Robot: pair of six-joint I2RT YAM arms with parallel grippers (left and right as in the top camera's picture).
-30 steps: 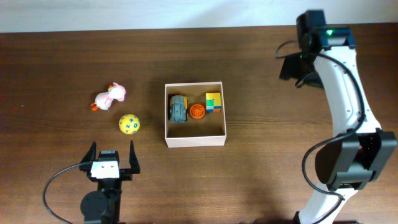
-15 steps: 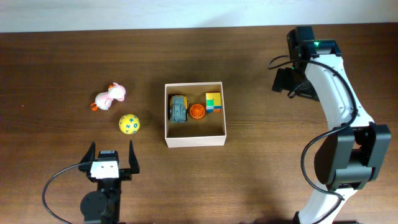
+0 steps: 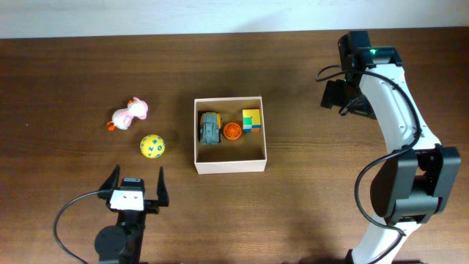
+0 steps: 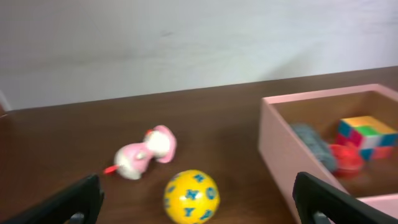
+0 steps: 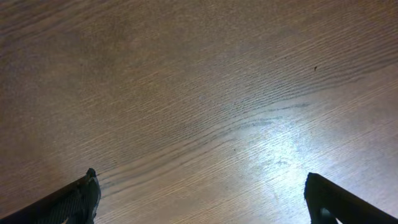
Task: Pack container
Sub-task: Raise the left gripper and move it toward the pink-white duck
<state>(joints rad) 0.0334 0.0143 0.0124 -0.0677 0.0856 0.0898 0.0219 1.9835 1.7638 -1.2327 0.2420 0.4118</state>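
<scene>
**Box in the middle, both end effectors wide open**

The container sits in the middle of the tabletop. The left end effector is low by the front edge. Its two fingers are spread wide and hold nothing. The container lies ahead of it and off to its right, near but not touching.

The right end effector hangs over bare wood toward the back, well apart from the container's right wall. It is wide open too and grips nothing.

Inside the container, a grey car, an orange round toy and a colour cube lie in a row in the back half. The front half of the brown floor is bare.

A yellow ball and a pink toy lie on the tabletop left of the container. The ball is just ahead of the left fingers. Open wood runs all around the container's walls, widest on the right and in front.
</scene>
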